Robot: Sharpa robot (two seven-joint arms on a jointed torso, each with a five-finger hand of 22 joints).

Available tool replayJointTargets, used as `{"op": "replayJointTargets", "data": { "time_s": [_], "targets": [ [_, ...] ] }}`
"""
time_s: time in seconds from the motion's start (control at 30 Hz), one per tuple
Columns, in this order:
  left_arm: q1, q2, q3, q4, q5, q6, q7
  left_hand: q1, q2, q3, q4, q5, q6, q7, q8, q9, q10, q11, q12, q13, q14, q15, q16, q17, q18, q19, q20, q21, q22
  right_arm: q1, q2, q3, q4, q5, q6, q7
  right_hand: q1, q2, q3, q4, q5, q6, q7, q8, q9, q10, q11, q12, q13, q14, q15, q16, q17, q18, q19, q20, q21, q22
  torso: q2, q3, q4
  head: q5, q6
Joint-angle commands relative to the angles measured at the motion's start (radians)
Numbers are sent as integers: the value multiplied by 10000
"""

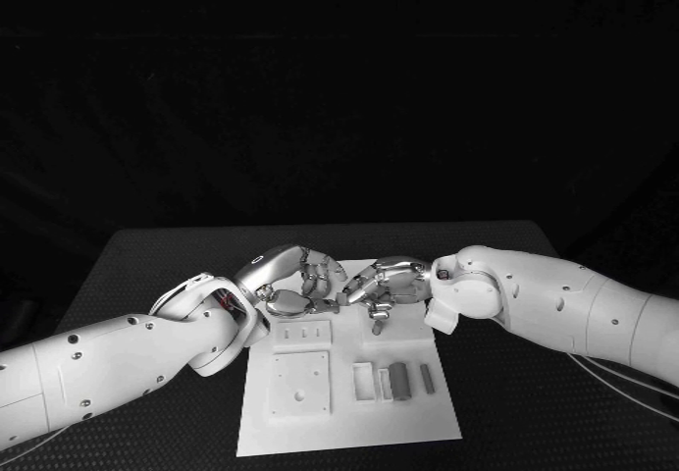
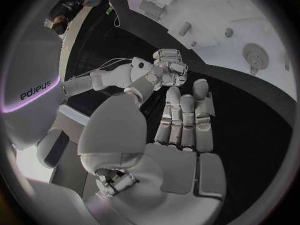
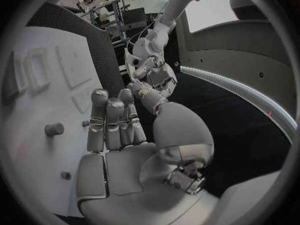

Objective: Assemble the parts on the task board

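A: Where's the stuff?

B: Task board sits mid-desk, white plate. Parts lie in a row on its near right side, small grey pieces side by side. One short peg stands upright on the board too.

A: Hands?

B: Both are over the far end of the board, nearly meeting. Left hand comes in from the left, right hand from the right. In the wrist views each hand's fingers lie curled and close together, palm bare, nothing in it. So both look empty, fingers curled, not wide apart.

A: Touching anything?

B: No, the fingertips are well above the board. Nothing pinched that I can see.

A: How will the parts handle?

B: My guess: light, rigid, smooth, so a bit slippery against metal fingers. Probably not fragile. They lie close to each other, so I'd pinch one across its long sides, near the middle, from above. The peg: take it round its shaft near the top.

A: Board?

B: Looks stiff, flat, may slide if pushed.
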Motion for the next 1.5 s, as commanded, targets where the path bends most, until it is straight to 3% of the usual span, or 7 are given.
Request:
{"op": "replayJointTargets", "data": {
  "time_s": [0.03, 0.37, 1.0, 1.27, 1.33, 1.4, 1.5],
  "targets": [
    [14, 24, 5, 25, 6, 2, 181, 49, -47, -54, -36, -40, 96, 44, 58, 3, 15, -11, -25, -13, -29, 31, -17, -3, 151, 3, 27, -21, 177, -8, 24, 17, 12, 277, 791, 361, 93, -18, -13, 45, 3, 126, 33, 34, 61, 85, 14, 52, 11, 15, -60, 60, 9, 202, 21, -49, 57, 227, 0, 6, -1, -7, -7],
    [14, 16, 3, 67, -17, 263, 146, -99, -175, -189, 24, -63, 198, 173, 86, -13, 60, 65, -11, -29, -3, 49, 16, 6, 163, 44, 41, -7, 194, -9, 24, 46, -83, 349, 770, 480, 96, -20, -14, 45, 3, 123, 32, 36, 72, 85, 12, 52, 11, 13, -62, 63, 12, 202, 20, -51, 63, 227, 0, 9, -3, -15, -15],
    [13, -13, 2, 86, 357, -81, 81, -645, -342, -522, 250, -42, 28, 360, -72, -132, 129, 206, 21, -51, 62, 137, 36, -4, 266, 121, 108, -21, 182, -9, 26, 52, -104, 150, 704, 471, 119, -33, -14, 42, 3, 119, 27, 45, 104, 87, 7, 54, 10, 11, -68, 73, 20, 202, 16, -58, 83, 228, -1, -4, -2, -29, 10],
    [13, -67, 1, 120, 457, -556, -127, -732, -596, -580, 315, -74, -398, 423, -321, -248, 144, 261, 11, -76, 103, 194, -4, -39, 342, 160, 175, -79, 153, -9, -86, 52, -104, 240, 9, 721, 129, -49, -19, 44, 3, 121, 23, 54, 126, 96, 3, 60, 11, 14, -72, 81, 26, 202, 18, -63, 99, 228, -2, 5, 1, -33, 44],
    [14, -115, -1, 120, 887, -779, -296, -890, -715, -595, 465, -73, -628, 492, -439, -294, 164, 313, 7, -87, 130, 225, -23, -56, 358, 193, 196, -107, 136, -9, -151, 52, -101, 288, -282, 783, 130, -53, -21, 45, 3, 122, 22, 56, 132, 99, 2, 62, 12, 16, -73, 84, 28, 202, 20, -64, 103, 228, -4, 4, -1, -31, 58],
    [14, -165, -1, 111, 1186, -856, -630, -1501, -795, -689, 896, 142, -761, 592, -503, -314, 160, 396, -27, -113, 147, 320, -66, -86, 376, 199, 264, -167, 97, -9, -214, 52, -47, 289, -439, 837, 131, -57, -23, 46, 3, 123, 21, 58, 138, 103, 1, 63, 12, 17, -75, 85, 29, 202, 22, -66, 107, 227, -4, 6, -5, -40, 76],
    [18, -241, -4, 41, 1313, -234, -1568, -2510, -934, -810, 1608, 238, -786, 616, -448, -250, 41, 439, -222, -228, 71, 385, -293, -215, 477, 57, 351, -419, -30, -12, -287, 52, 54, 289, -533, 875, 133, -61, -25, 48, 3, 125, 19, 62, 148, 110, -2, 66, 12, 23, -79, 90, 31, 202, 30, -69, 116, 226, -1, 13, -6, -32, 80]
  ]
}}
